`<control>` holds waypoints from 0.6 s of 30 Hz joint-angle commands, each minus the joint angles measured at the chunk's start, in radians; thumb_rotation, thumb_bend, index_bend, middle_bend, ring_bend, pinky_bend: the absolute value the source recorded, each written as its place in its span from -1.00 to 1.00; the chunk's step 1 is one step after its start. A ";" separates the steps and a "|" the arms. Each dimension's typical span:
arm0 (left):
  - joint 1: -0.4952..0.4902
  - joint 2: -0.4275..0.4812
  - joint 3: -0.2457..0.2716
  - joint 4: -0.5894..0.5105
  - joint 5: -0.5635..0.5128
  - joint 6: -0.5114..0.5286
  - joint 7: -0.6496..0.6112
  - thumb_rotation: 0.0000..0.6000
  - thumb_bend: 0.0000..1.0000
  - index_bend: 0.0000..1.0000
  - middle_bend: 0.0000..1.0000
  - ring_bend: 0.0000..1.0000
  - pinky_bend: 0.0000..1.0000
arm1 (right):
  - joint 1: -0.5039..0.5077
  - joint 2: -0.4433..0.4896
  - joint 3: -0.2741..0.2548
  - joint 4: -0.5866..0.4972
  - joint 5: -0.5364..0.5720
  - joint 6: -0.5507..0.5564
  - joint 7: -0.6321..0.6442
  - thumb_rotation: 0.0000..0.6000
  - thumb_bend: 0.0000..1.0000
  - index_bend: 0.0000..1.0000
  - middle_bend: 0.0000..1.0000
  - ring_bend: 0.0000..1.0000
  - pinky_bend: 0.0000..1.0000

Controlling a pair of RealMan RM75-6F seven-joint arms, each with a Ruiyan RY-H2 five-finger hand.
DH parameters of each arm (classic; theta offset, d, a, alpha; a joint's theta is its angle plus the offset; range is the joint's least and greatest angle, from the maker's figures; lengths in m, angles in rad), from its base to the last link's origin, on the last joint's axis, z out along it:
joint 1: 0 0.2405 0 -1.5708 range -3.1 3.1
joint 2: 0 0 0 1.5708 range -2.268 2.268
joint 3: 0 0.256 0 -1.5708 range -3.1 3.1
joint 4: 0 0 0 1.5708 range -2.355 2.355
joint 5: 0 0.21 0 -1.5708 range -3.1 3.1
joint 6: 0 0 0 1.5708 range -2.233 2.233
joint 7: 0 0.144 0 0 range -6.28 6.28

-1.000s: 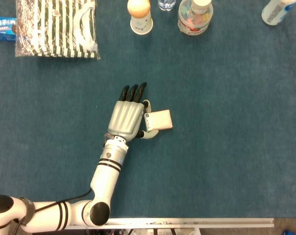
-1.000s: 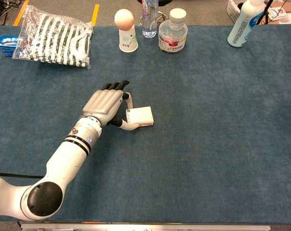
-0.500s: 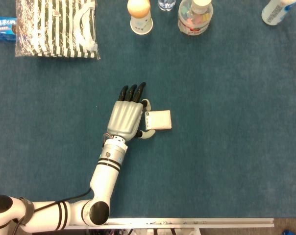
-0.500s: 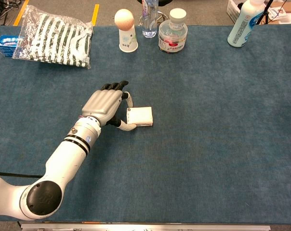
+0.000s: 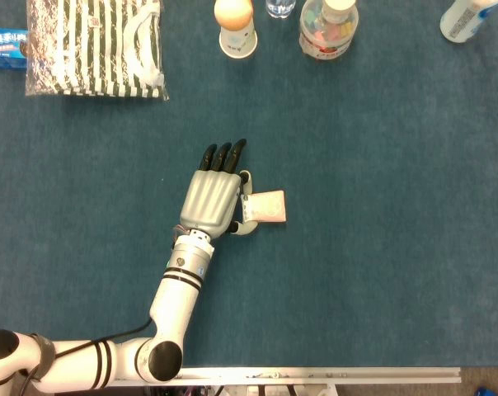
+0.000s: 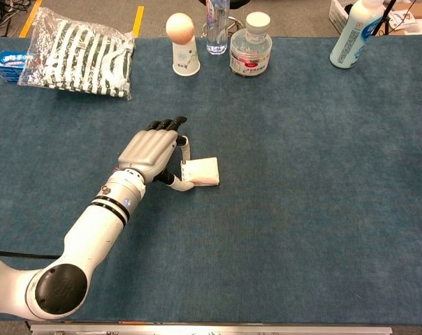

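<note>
One small white packet (image 5: 265, 206) sits pinched in the left robot hand (image 5: 213, 200), mid-table (image 5: 381, 272), far from edges.

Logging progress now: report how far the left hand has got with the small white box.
Done: left hand reached the small white box. In hand: its fingers pinch the box's near end; whether it has left the blue table is unclear. Left: carrying it anywhere; it sits mid-table.

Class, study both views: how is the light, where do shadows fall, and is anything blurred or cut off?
Head view: even light, sharp, only a faint shadow under the left robot hand and small white box. Chest view: equally flat light, the white bottle cropped at the top edge.
</note>
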 commanded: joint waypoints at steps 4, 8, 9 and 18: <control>0.000 0.001 0.004 -0.001 0.004 -0.004 -0.004 0.80 -0.72 -0.31 -1.00 -1.00 -1.00 | 0.001 0.000 0.001 0.000 0.002 -0.002 0.000 1.00 -1.00 -0.29 -0.47 -0.93 -0.77; 0.001 0.000 0.002 0.003 0.002 -0.008 -0.007 0.80 -0.72 -0.33 -1.00 -1.00 -1.00 | 0.001 0.000 0.001 0.000 0.003 -0.001 0.000 1.00 -1.00 -0.29 -0.47 -0.93 -0.77; 0.001 0.000 0.002 0.004 0.001 -0.008 -0.008 0.80 -0.72 -0.32 -1.00 -1.00 -1.00 | 0.001 0.000 0.001 0.000 0.003 -0.001 0.000 1.00 -1.00 -0.29 -0.47 -0.93 -0.77; 0.002 0.001 0.001 0.005 -0.004 -0.015 -0.009 0.99 -0.72 0.02 -1.00 -1.00 -1.00 | 0.001 -0.001 0.001 0.000 0.005 -0.002 -0.002 1.00 -1.00 -0.29 -0.47 -0.93 -0.77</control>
